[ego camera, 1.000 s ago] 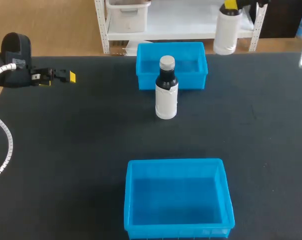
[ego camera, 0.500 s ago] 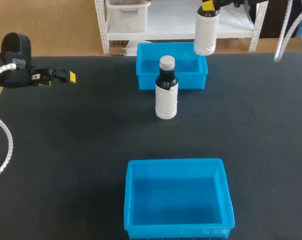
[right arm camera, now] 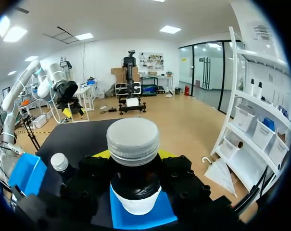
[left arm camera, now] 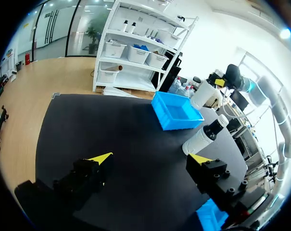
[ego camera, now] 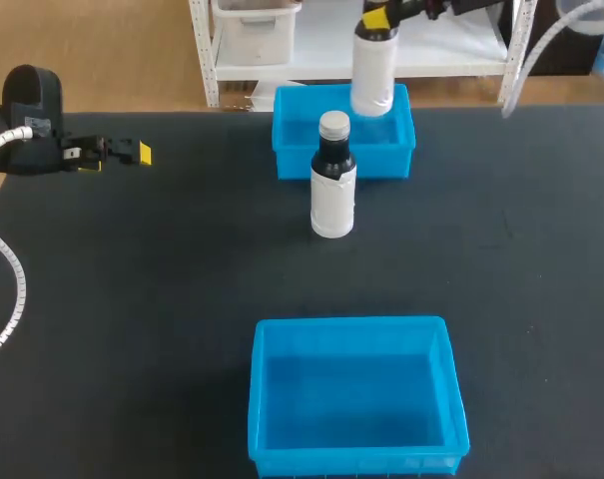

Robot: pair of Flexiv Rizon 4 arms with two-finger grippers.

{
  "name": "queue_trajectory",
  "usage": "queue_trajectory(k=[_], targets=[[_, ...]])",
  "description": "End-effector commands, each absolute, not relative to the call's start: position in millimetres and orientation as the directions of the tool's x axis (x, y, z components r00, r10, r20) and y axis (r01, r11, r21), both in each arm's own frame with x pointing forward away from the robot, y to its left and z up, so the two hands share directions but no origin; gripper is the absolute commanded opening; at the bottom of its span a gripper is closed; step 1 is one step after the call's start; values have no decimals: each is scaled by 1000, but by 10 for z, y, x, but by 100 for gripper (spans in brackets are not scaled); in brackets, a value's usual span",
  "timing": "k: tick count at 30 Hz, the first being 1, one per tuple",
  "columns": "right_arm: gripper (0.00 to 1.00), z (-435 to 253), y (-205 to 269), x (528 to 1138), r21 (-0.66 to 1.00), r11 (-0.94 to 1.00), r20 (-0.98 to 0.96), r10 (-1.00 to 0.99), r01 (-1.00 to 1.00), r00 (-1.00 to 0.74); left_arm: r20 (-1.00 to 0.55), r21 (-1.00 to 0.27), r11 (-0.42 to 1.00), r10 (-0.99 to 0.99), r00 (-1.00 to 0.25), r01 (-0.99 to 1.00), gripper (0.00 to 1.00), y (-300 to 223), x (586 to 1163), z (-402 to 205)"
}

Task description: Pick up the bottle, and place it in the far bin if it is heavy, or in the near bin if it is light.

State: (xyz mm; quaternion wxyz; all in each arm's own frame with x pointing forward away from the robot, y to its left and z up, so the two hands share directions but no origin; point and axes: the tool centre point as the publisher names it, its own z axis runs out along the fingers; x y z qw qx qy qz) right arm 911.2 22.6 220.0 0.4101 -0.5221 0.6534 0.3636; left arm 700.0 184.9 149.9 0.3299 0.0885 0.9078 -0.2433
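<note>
- The right gripper (ego camera: 379,18) is clamped on the held bottle (ego camera: 373,70) at its neck. The right wrist view shows a yellow tip on each side of the dark neck, under the grey cap.
- That bottle hangs upright in the air at the table's 12 o'clock and overlaps the back rim of the far bin (ego camera: 292,165) in the head view. I judge this to be the carry step, with the far bin as the target, so the bottle counts as heavy.
- Next I need to centre it over the bin's hollow, lower it inside the walls and then release it. I can't tell from here how much height remains.
- A standing bottle (ego camera: 333,185) sits just at the far bin's 6 o'clock side, so I should keep my descent clear of it.
- The left gripper (left arm camera: 152,158) hovers at the table's 9 to 10 o'clock, its fingers wide apart and empty.
- Count: two bottles, two blue bins and two grippers. The near bin (ego camera: 257,399) is at 6 o'clock and holds nothing.
</note>
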Motion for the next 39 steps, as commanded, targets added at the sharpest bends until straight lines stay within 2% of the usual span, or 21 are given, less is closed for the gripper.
queue_trajectory(k=[1,17,39], targets=[[0,2139,423,9257,75,122,-912,-393,-990,-118,-642,-383,866,0,-767,321,100,1849,7000,1499],[0,1767,914,9364,100,40,-915,-389,-994,-108,-642,-383,866,0,-767,321,100,1849,7000,1499],[0,1355,1118,9547,104,-3,-917,-388,-995,-94,-642,-383,866,0,-767,321,100,1849,7000,1499]])
